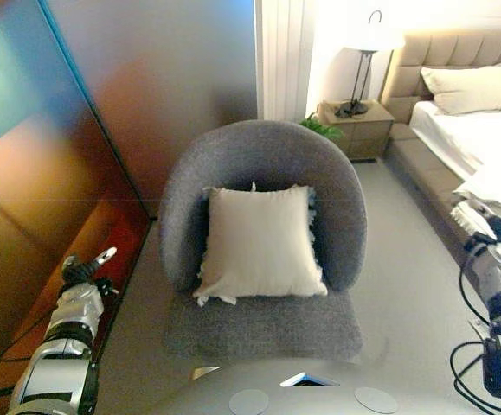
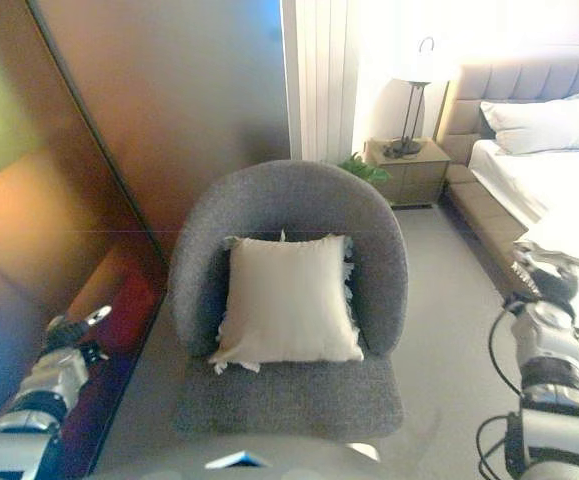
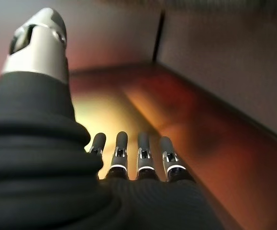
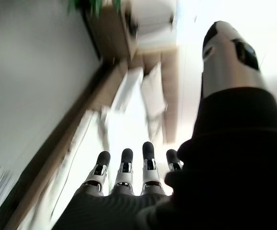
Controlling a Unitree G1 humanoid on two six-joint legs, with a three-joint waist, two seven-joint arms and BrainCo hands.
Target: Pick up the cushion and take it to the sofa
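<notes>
A cream square cushion (image 1: 259,244) with a fringed edge leans upright against the back of a round grey armchair (image 1: 263,156), resting on its seat. My left hand (image 1: 84,270) hangs low at the left, well apart from the chair, by a reddish wall panel; its fingers (image 3: 121,153) are straight and hold nothing. My right hand (image 1: 485,218) is out at the right beside the bed, also far from the cushion, and its fingers (image 4: 125,167) are straight and empty. No sofa shows in any view.
A bed (image 1: 479,138) with a pale pillow (image 1: 473,86) stands at the back right. A wooden nightstand (image 1: 356,128) with a lamp (image 1: 364,52) and a green plant (image 1: 319,127) sit behind the chair. A dark glossy wall (image 1: 77,130) runs along the left. Grey carpet (image 1: 397,268) lies between chair and bed.
</notes>
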